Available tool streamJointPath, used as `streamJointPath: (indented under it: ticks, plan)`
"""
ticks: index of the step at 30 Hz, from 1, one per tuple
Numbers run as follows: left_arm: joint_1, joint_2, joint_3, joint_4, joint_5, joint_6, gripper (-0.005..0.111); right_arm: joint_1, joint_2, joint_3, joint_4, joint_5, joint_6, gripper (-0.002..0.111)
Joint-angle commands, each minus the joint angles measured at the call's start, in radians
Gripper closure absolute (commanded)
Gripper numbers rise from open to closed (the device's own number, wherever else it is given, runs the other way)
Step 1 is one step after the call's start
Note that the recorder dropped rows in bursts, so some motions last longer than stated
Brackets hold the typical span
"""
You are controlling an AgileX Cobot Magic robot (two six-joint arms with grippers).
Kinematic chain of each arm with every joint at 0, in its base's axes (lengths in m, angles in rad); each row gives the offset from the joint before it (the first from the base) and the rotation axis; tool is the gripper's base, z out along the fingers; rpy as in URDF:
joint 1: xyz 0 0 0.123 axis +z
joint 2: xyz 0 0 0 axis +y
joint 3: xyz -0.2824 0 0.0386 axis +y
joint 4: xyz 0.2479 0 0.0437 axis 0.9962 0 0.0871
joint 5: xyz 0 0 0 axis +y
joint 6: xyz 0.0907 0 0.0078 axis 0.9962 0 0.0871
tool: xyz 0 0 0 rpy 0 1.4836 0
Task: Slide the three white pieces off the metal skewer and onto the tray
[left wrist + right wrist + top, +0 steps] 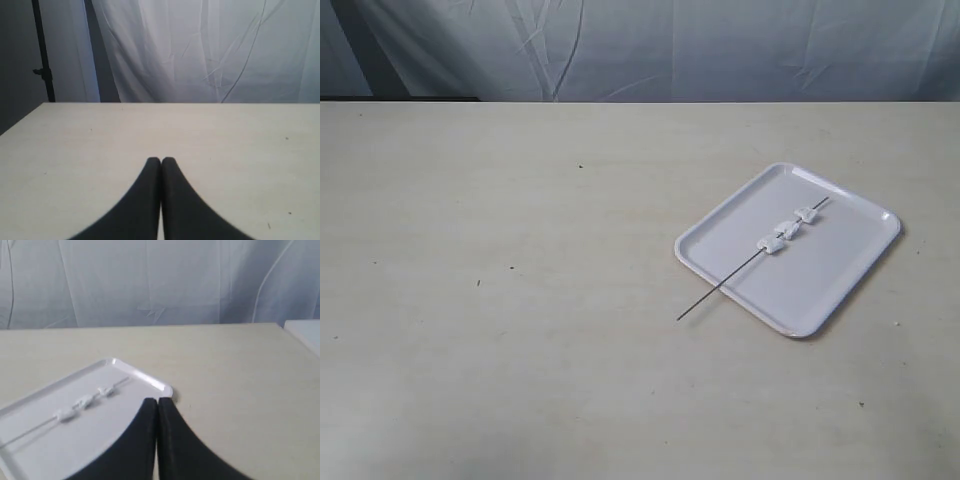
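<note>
A glossy white tray lies on the table at the right of the exterior view. Across it rests the thin dark metal skewer, one end poking out over the tray's near-left rim onto the table. Three white pieces are threaded on the skewer over the tray's middle. The right wrist view shows the tray, the skewer and the pieces, with my right gripper shut and empty near the tray's corner. My left gripper is shut on nothing above bare table. Neither gripper appears in the exterior view.
The pale table stretches wide to the left of the tray. A wrinkled white cloth backdrop hangs behind the far edge. A dark stand pole rises past the table's far corner in the left wrist view. A white edge shows beyond the table.
</note>
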Motion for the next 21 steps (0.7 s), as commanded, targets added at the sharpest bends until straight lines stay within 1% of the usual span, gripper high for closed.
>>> streamJointPath:
  ticks: [1,2,4,7,14,16,18,21]
  plan:
    - [-0.008,-0.005,0.004,-0.008,-0.137,0.000,0.107,-0.005,-0.005,0.002,0.002,-0.193,-0.002,0.108]
    - [-0.008,-0.005,0.004,-0.008,-0.160,0.000,0.107,-0.005,-0.005,0.002,0.002,-0.218,-0.002,0.108]
    - [-0.008,-0.005,0.004,-0.008,-0.252,0.000,0.107,-0.005,-0.005,0.002,0.002,-0.260,-0.002,0.108]
    - [-0.008,-0.005,0.004,0.000,-0.339,0.000,0.107,-0.005,-0.005,0.002,0.002,-0.280,-0.002,0.108]
    - [-0.008,-0.005,0.004,0.007,-0.371,0.000,0.107,-0.005,-0.005,0.002,0.002,-0.308,-0.002,0.108]
    - [-0.008,-0.005,0.004,0.029,-0.412,0.000,0.107,-0.005,-0.005,0.002,0.002,-0.311,-0.002,0.108]
    - [-0.008,-0.005,0.004,0.060,-0.508,0.000,0.107,-0.005,-0.005,0.002,0.002,-0.334,-0.002,0.108]
    - [-0.008,-0.005,0.004,0.067,-0.672,-0.008,0.107,-0.005,-0.005,0.002,0.018,-0.468,-0.002,0.108]
